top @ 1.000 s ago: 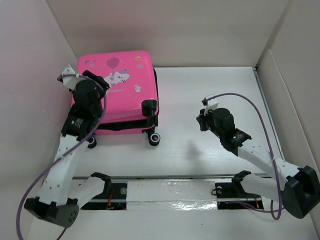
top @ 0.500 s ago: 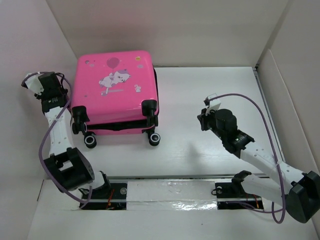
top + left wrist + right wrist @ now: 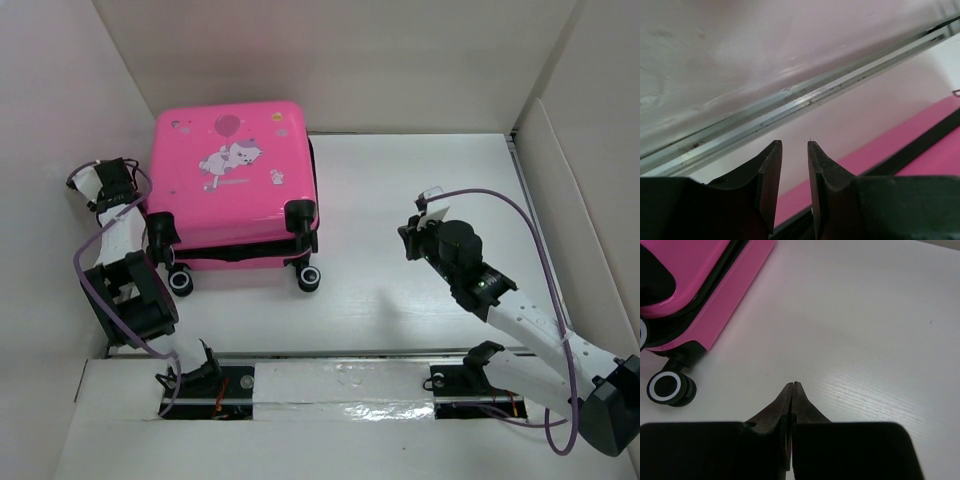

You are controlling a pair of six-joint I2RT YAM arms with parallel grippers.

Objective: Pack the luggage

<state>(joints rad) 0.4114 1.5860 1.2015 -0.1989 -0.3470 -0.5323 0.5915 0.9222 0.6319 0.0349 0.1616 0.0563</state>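
The luggage (image 3: 230, 190) is a glossy pink suitcase with a cartoon animal print, lying flat and closed at the back left, wheels toward me. My left gripper (image 3: 112, 178) hovers beside its left edge, close to the left wall. In the left wrist view its jaws (image 3: 794, 142) stand a little apart with nothing between them, and the luggage (image 3: 900, 150) shows as a pink strip to the lower right. My right gripper (image 3: 410, 235) hangs over bare table right of the luggage. Its jaws (image 3: 794, 384) are shut and empty, with the luggage (image 3: 695, 270) at upper left.
Pale walls close in the table on the left (image 3: 60, 120), at the back, and on the right (image 3: 590, 180). Black wheels (image 3: 310, 278) stick out from the suitcase's near side. A metal rail (image 3: 790, 100) runs along the base of the wall in the left wrist view.
My left arm has swung off the top of the suitcase to its left side by the wall and folded back, its jaws narrowing. My right arm has risen slightly.
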